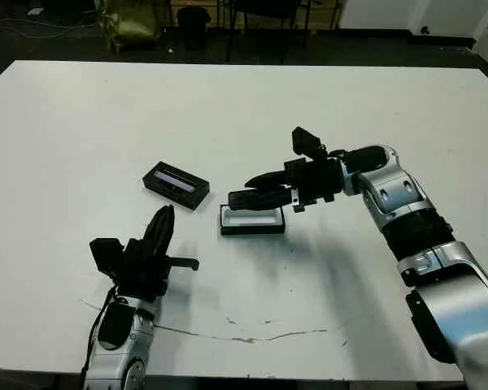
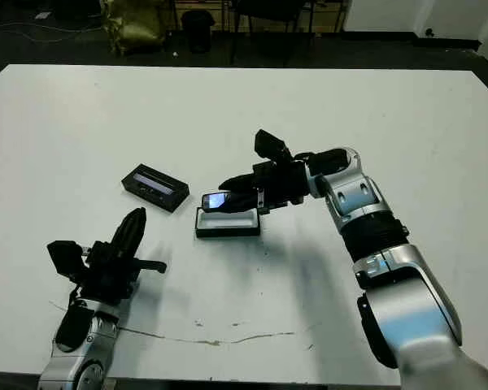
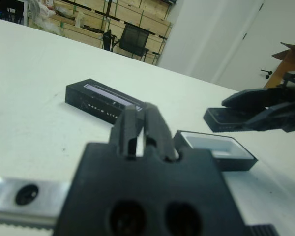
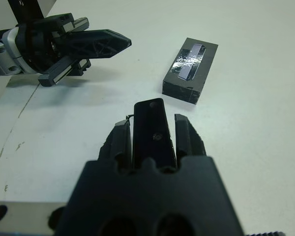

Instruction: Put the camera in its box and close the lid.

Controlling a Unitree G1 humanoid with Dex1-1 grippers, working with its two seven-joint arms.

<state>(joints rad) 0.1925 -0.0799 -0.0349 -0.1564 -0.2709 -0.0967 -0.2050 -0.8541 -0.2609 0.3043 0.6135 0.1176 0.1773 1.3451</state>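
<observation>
Black left gripper (image 1: 164,218) sits shut & empty left of the open box. Lid (image 1: 176,184) then box (image 1: 251,220) mid-desk, just apart. Right gripper (image 4: 152,129) clamps camera (image 4: 150,127) lengthwise above box. Camera prob light, rigid, slick; keep your hold on its long sides.

Even overhead light, soft shadows on the table (image 1: 81,122); wrist foregrounds blurred.

Place: you are in a lab or storeroom-like workspace | Near: a white table (image 1: 228,106), scuffed | Far: dark floor, a black chair (image 3: 135,40), stacked wooden crates (image 3: 88,14), a yellow-green bag (image 1: 134,23) | Right: white wall and door (image 3: 280,34)
</observation>
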